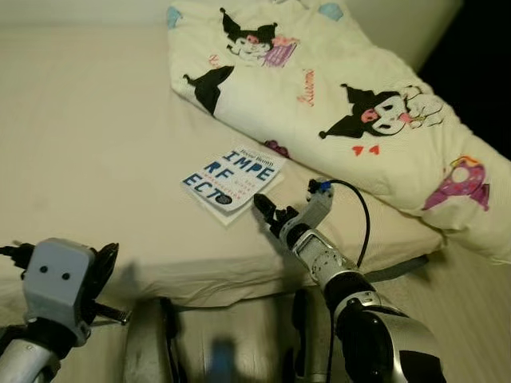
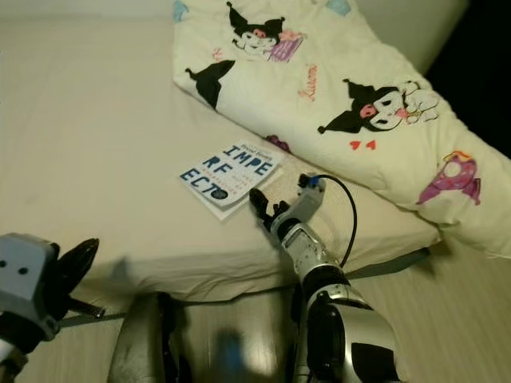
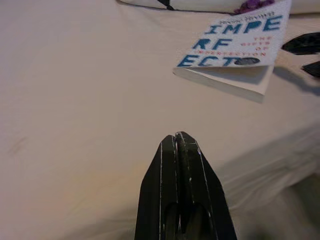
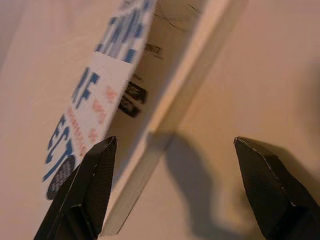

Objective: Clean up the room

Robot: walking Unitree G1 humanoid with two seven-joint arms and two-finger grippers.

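Left gripper [image 3: 178, 142] jaws pressed together above cream bedsheet [image 3: 75, 125]; book [image 3: 235, 47] lying beyond, apart.

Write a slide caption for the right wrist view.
Open right hand closing in on the white paperback book with blue lettering, lying on the beige bedsheet.

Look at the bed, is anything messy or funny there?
Yes. A book lies crooked on the bed near its edge, its front cover lifted a bit. The cartoon blanket is bunched up. The open right gripper is beside the book.
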